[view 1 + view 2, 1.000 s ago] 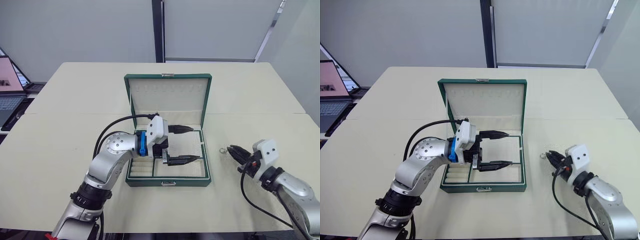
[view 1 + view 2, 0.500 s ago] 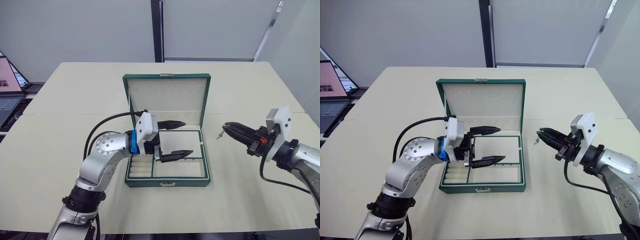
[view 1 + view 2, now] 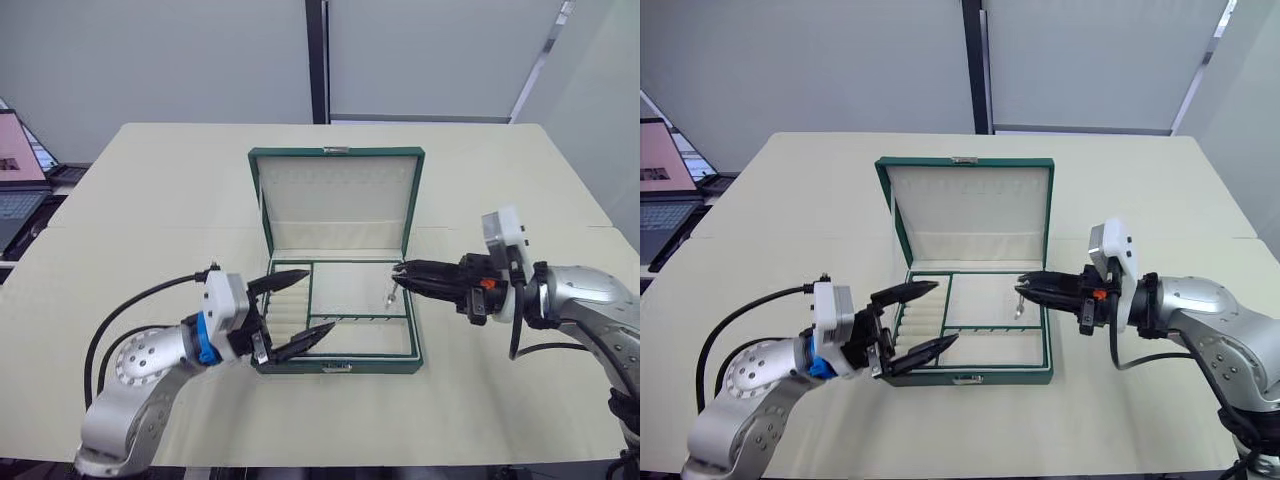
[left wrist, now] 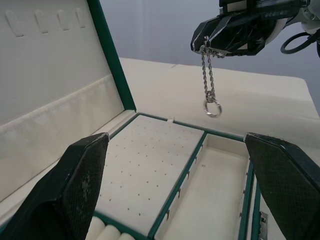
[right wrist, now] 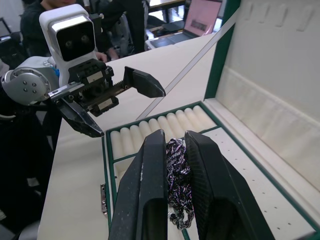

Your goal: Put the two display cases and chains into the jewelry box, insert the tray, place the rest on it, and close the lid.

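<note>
The dark green jewelry box (image 3: 335,366) stands open mid-table with its cream-lined lid (image 3: 337,195) upright. The tray (image 3: 345,290) sits inside it, ring rolls (image 3: 290,292) on the left. My right gripper (image 3: 397,271) reaches in from the right, shut on a silver chain (image 3: 389,294) that dangles over the tray's dotted section (image 4: 150,175). In the right wrist view the chain (image 5: 177,182) is pinched between both fingers. Open and empty, my left gripper (image 3: 320,298) hovers at the box's front left corner. The display cases are out of view.
A laptop (image 3: 15,170) sits off the table's left edge. Bare cream table (image 3: 500,400) lies all around the box. In the right wrist view the same laptop (image 5: 200,20) and a person in dark clothes (image 5: 120,20) are beyond the table.
My left gripper has pulled back from over the tray to the box's front left corner. My right gripper lifted the chain off the table and carried it left over the tray.
</note>
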### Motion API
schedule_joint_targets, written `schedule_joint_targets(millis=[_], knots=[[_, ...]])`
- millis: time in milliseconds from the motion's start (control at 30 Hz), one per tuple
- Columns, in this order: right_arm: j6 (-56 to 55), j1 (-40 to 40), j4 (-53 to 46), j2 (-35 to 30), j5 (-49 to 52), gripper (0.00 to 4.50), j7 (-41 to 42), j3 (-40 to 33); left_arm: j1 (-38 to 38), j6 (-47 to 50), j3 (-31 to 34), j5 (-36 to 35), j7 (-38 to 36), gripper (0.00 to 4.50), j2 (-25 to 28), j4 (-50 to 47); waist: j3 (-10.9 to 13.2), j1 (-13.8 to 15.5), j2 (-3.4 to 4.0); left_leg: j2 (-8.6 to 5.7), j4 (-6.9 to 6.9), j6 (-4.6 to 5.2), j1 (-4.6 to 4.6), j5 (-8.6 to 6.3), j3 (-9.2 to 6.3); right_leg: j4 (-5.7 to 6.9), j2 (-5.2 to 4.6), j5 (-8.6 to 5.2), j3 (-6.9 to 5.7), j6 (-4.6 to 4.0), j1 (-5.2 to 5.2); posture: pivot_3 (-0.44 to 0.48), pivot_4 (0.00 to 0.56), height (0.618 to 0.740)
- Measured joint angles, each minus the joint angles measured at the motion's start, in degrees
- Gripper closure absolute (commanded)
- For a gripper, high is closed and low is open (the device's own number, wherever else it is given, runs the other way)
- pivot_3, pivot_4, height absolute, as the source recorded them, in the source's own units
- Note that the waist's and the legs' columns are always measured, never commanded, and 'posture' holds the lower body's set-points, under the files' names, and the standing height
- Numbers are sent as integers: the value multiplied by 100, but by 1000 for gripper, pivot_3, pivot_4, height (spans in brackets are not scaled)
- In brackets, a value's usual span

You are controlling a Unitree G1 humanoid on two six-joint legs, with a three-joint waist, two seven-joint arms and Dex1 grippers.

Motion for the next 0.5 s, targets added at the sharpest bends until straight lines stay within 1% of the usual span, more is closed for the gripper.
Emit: schedule_joint_targets(millis=[133, 367, 500], knots=[[-312, -53, 264, 111, -398, 4174, 375, 447, 915, -247, 193, 88, 172, 0, -4, -339, 1, -15, 0, -2, -1, 0, 1, 0, 3, -1, -1, 0, 1, 0, 0, 0, 150, 740], [-719, -45, 594, 225, -929, 4174, 948, 969, 1712, -708, 293, 273, 420, 0, -113, -526, 3, -20, 3, -3, -4, 3, 2, -2, 7, -3, -1, 0, 1, 0, -1, 0, 150, 740], [-917, -81, 816, 351, -1216, 4174, 1181, 1240, 1979, -981, 290, 376, 537, 0, -237, -534, 4, -17, 4, -3, -6, 3, 1, -2, 6, -3, -1, 0, 0, 0, -3, 0, 150, 740]])
